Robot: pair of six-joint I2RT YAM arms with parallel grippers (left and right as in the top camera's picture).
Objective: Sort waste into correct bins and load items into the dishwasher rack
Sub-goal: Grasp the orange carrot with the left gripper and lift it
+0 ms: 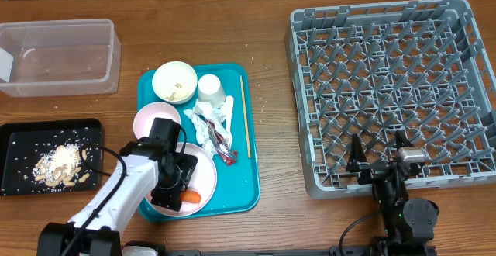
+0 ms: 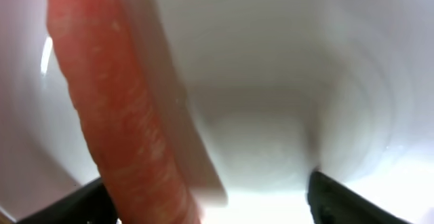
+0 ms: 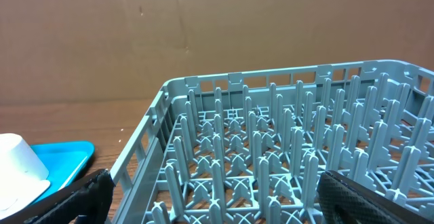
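An orange carrot piece (image 1: 191, 198) lies in a white bowl (image 1: 208, 172) at the front of the teal tray (image 1: 249, 188). My left gripper (image 1: 181, 180) is open and down inside that bowl. In the left wrist view the carrot (image 2: 115, 102) fills the left side, close to the left finger, with the bowl's white floor (image 2: 305, 81) behind and the jaws (image 2: 210, 200) wide apart. My right gripper (image 1: 380, 161) is open and empty at the front edge of the grey dishwasher rack (image 1: 310, 182), which is empty. The right wrist view shows the rack's pegs (image 3: 271, 136) between the open fingers (image 3: 210, 193).
The tray also holds a cream bowl (image 1: 174, 81), an upturned white cup (image 1: 211, 89), a pink bowl (image 1: 147, 119), a crumpled wrapper (image 1: 211, 126) and a chopstick (image 1: 244, 116). A clear plastic bin (image 1: 58, 54) stands at the back left. A black tray with food scraps (image 1: 50, 163) is at the left.
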